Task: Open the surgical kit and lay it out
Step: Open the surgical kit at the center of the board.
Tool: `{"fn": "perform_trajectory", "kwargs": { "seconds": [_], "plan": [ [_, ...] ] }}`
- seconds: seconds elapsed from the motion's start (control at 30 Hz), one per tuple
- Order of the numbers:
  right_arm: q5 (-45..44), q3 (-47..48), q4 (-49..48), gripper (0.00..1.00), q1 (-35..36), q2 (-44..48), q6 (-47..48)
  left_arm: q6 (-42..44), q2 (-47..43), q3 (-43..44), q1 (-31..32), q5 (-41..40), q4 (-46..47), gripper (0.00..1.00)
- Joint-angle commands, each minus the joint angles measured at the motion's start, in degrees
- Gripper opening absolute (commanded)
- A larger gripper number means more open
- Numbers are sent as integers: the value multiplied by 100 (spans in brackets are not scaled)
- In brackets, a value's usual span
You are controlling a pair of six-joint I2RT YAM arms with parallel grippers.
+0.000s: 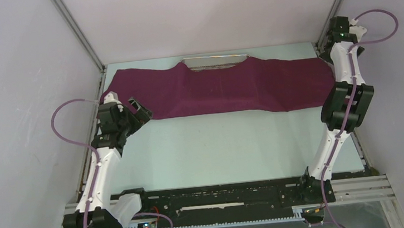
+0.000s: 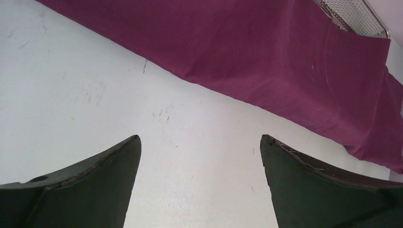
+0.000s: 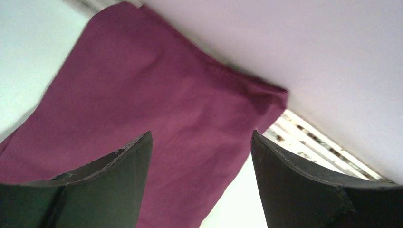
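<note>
The cloth wrap (image 1: 225, 92) is spread across the far counter (image 1: 219, 146), partly covering the wire-mesh tray (image 1: 216, 62). The left end effector (image 2: 199, 140) and the right end effector (image 3: 202, 135) are set with fingers apart.

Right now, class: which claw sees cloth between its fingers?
The right claw: purple cloth fills the gap between its fingers. The left claw shows bare table there, cloth beyond.

The pale surface (image 1: 220, 151) carries a maroon cloth (image 1: 231, 91) spread in a long band across its far part, from the left side to the right. The cloth drapes over a wire-mesh tray (image 1: 216, 62) at the far edge, with only the tray's rear rim showing. Faint scuffs mark the surface nearer the arms.
</note>
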State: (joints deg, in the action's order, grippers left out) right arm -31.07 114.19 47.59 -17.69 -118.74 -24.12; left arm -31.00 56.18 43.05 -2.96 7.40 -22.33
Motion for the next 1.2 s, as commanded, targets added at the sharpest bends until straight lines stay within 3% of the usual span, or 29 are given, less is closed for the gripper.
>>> {"fn": "perform_trajectory", "kwargs": {
  "seconds": [0.0,0.2,0.33,0.53,0.77,0.87,0.97,1.17],
  "plan": [
    [740,171,-6,84,394,515,129,-55,86,-32,41,186,250,100],
    [1897,-583,-641,84,1022,761,212,-248,535,394,242,299,429,100],
    [2799,-1138,-1221,84,1378,820,212,-214,1114,1036,705,76,388,100],
    [2932,-1342,-1442,84,2088,638,440,138,2219,2206,1109,-370,135,100],
    [2977,-1616,-1484,84,2277,612,385,444,3381,3195,1254,-706,-215,100],
    [2994,-1821,-1514,84,2315,737,319,356,3649,3439,1235,-1317,-414,99],
    [2961,-2161,-1612,83,2402,952,271,-65,3687,3232,901,-1736,-476,100],
    [2972,-2869,-1941,82,2542,1516,61,-1005,3559,2109,-508,-1430,184,93]
  ]
}}
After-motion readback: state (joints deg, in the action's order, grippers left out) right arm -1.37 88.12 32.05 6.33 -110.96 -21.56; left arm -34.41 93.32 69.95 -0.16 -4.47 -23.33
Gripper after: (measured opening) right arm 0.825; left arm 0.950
